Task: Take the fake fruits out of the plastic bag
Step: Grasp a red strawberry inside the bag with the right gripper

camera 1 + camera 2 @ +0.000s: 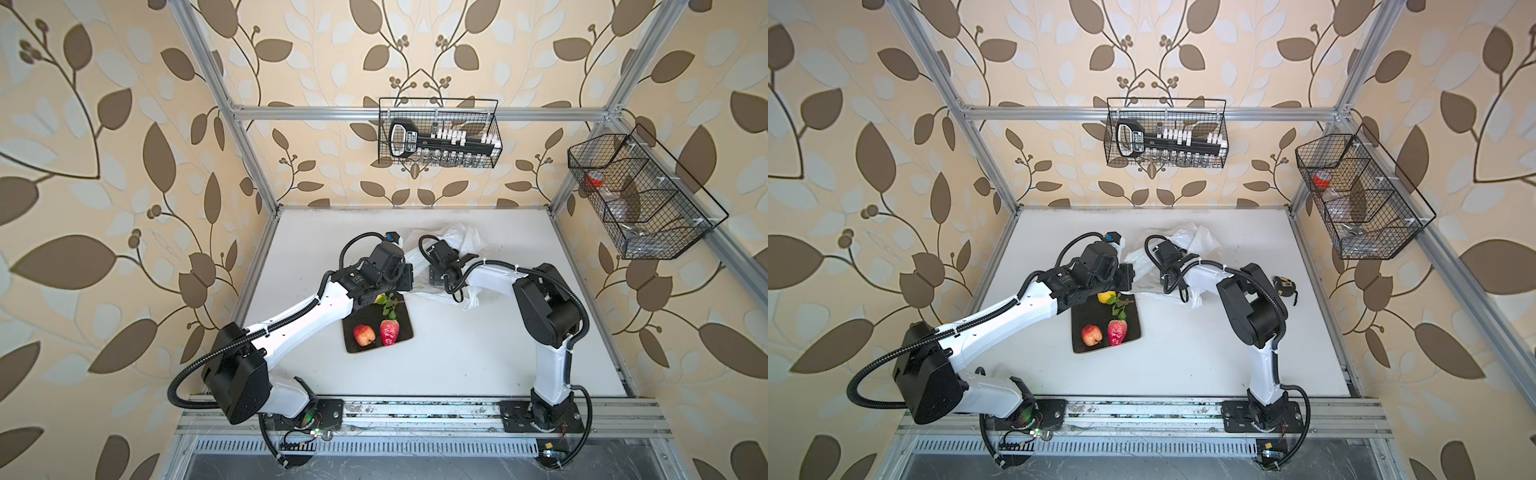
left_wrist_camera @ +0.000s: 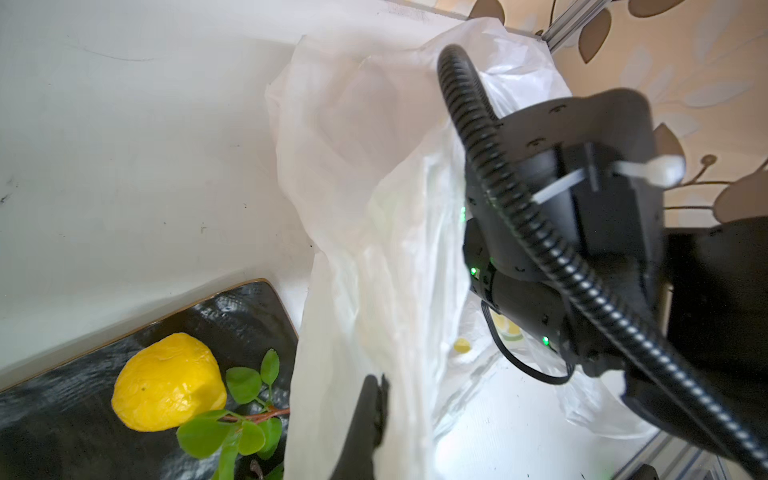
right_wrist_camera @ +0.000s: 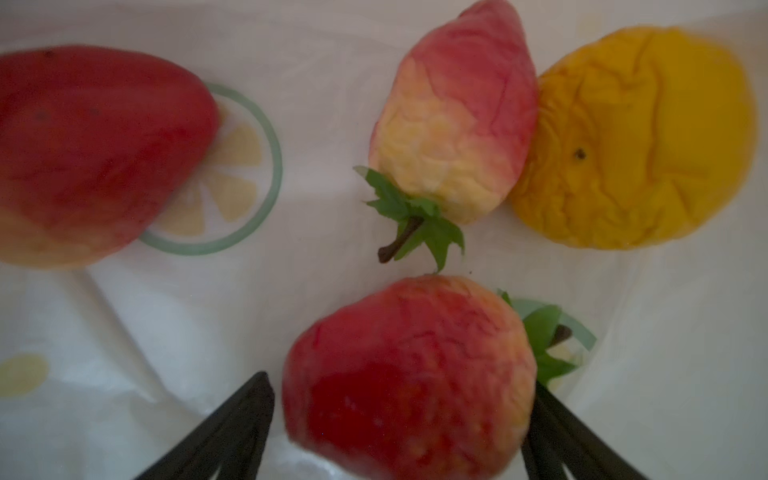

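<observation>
Count: 4 fake fruits inside the plastic bag (image 1: 461, 237), seen in the right wrist view.
- dark red one (image 3: 91, 153)
- red-yellow strawberry shape (image 3: 453, 120), touching the orange one (image 3: 636, 137)
- red one (image 3: 407, 332) between the right claw (image 3: 401, 380) fingers; claw is apart, with a gap on one side

On the black plate (image 1: 406, 326): 3 fruits + 1 green sprig (image 1: 1120, 306).
- yellow fruit (image 1: 1106, 296)
- red-yellow round fruit (image 1: 1091, 335)
- red bumpy fruit (image 1: 1117, 332)

Bag lies on the desk (image 1: 478, 353) just past the plate's far corner. Left claw (image 2: 376, 395) is clamped on bag film beside the plate. Right arm's wrist covers the bag mouth in both top views.

Also 2 wire baskets (image 1: 438, 133) (image 1: 640, 195) well beyond the plate, and a tape measure (image 1: 1285, 286) on the desk to the right of the bag.
</observation>
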Available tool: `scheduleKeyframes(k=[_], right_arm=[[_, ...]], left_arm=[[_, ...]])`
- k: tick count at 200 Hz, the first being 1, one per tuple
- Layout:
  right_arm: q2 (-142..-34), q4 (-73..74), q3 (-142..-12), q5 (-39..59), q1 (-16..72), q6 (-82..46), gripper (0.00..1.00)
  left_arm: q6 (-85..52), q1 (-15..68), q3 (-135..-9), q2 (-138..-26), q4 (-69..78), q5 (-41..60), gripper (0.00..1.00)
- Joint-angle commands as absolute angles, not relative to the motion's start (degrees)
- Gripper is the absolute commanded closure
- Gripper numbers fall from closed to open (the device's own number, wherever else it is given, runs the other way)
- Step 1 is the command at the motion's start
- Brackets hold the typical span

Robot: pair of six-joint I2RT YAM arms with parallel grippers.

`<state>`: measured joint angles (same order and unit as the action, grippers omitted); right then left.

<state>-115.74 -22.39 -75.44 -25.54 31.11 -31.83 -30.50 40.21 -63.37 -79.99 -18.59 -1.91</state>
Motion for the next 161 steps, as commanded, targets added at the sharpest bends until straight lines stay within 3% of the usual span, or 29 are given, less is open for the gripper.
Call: scheduleKeyframes(k=[1,24,55,81,161], right_arm=[[-118.0,-24.2,-77.3,-29.7,31.0,-31.5,0.09],[-120.0,-22.7,-77.7,-32.0,30.8,-30.3,0.14],[-119.9,-21.9,-77.4,-29.4,30.6,-27.6,0.37],[-115.3,-19.2,-74.4,-25.4,30.7,-25.4,0.48],[-98.8,-16.3,-65.6,-5.2,30.6,-23.0,0.59]], left_arm=[[-31.1,40.7,-63.1,-77.4,-18.9,-1.7,1.0],[-31.6,40.7,-62.8,-77.2,-18.5,-2.2,1.0],[-31.6,40.7,-63.2,-77.4,-17.9,-3.6,1.0],[-31.4,40.7,-63.7,-77.8,-17.4,-4.9,1.0],[-31.6,40.7,-64.2,-79.0,-15.9,-7.3,1.0]])
